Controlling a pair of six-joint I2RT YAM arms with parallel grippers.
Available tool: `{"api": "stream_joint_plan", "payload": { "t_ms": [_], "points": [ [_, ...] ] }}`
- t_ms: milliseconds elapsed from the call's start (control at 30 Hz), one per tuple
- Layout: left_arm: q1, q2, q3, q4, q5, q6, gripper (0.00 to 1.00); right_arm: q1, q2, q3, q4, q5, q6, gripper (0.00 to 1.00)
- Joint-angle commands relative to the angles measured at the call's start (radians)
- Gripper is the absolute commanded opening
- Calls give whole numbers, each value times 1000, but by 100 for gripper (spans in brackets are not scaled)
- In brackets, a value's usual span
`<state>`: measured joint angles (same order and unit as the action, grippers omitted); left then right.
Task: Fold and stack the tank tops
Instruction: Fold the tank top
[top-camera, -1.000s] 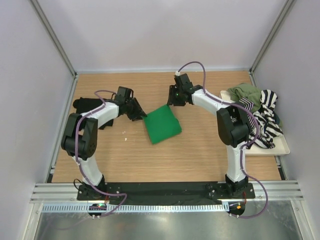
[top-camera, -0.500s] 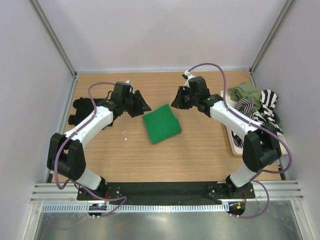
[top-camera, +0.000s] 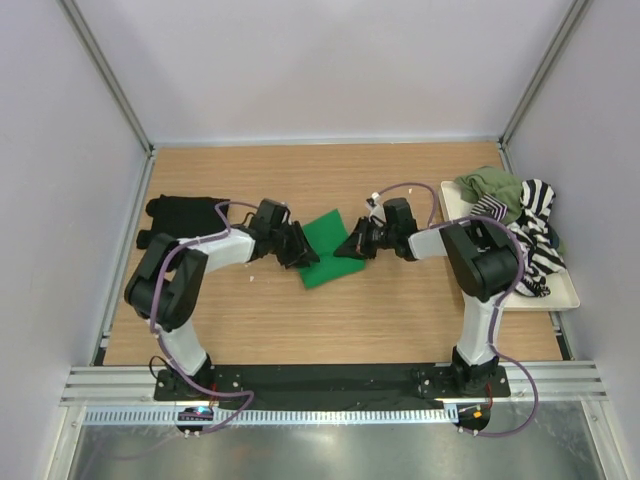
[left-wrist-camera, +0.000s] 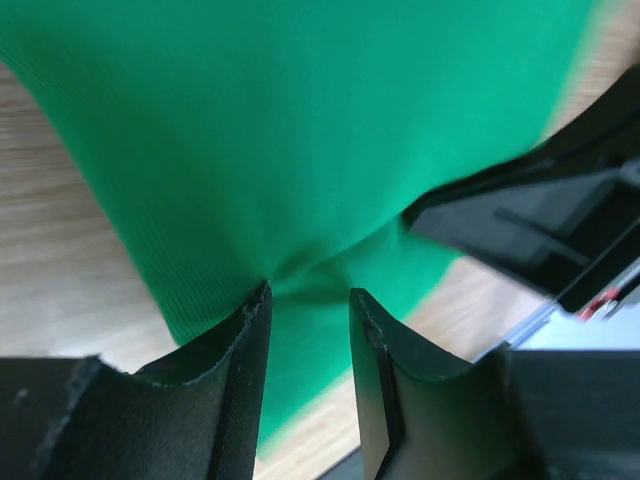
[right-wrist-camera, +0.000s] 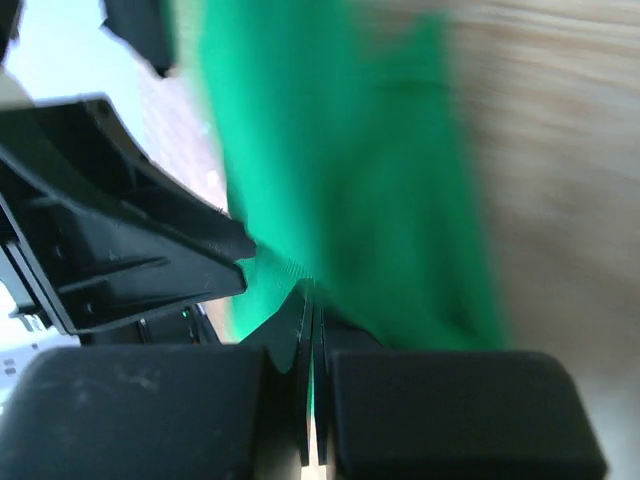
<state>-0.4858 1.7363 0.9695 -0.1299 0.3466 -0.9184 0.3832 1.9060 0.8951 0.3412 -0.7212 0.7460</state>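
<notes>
A folded bright green tank top (top-camera: 325, 250) lies mid-table. My left gripper (top-camera: 303, 252) is at its left edge. In the left wrist view its fingers (left-wrist-camera: 310, 300) stand apart, with a pucker of green cloth (left-wrist-camera: 300, 130) at their tips. From the right, my right gripper (top-camera: 347, 249) is shut on the green top's right edge. A sliver of green cloth (right-wrist-camera: 380, 180) shows between its closed pads (right-wrist-camera: 312, 300). A folded black tank top (top-camera: 185, 215) lies at the far left. The olive top (top-camera: 492, 188) and the striped top (top-camera: 535, 240) are heaped at the right.
A cream tray (top-camera: 560, 295) at the right edge holds the heaped olive and striped tops. The two grippers face each other a few centimetres apart across the green top. Cell walls close the back and both sides.
Both arms have dropped from behind the green top onto its left and right edges. The right jaws have closed on the cloth. The left jaws widened, then narrowed a little.
</notes>
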Motion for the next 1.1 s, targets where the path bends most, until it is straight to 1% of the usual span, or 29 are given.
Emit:
{"api": "stream_joint_plan", "payload": {
  "t_ms": [0,67,133,200,233,300,400,500,700,833,933,1000,1067],
  "points": [
    [3,66,-40,125,37,-19,37,-36,102,-21,182,-87,114,1],
    [1,88,-48,125,46,-11,36,-47,134,-36,245,-96,148,1],
    [3,72,-54,125,35,-2,36,-53,124,-47,275,-104,164,1],
    [3,24,-55,96,6,16,37,-53,61,-29,214,-83,98,1],
    [3,6,-52,61,-1,22,38,-53,41,-19,141,-54,73,1],
    [3,-58,-40,24,-34,42,40,-53,-20,13,46,-35,35,2],
    [1,-144,-35,-22,-61,53,41,-52,-67,60,-7,-23,12,3],
    [-13,-198,-41,-39,-78,56,41,-52,-67,123,-50,-21,15,3],
    [-39,-276,-57,-54,-95,52,41,-33,-18,220,-51,-49,58,3],
    [-42,-307,-80,-54,-106,42,41,-12,60,283,-48,-66,72,3],
    [-42,-334,-97,-54,-113,44,41,-10,143,330,-2,-92,113,3],
    [-42,-359,-103,-60,-127,53,41,-12,212,372,-5,-89,119,3],
    [-40,-383,-106,-88,-171,68,42,-20,276,396,2,-80,128,3]
  ]
}}
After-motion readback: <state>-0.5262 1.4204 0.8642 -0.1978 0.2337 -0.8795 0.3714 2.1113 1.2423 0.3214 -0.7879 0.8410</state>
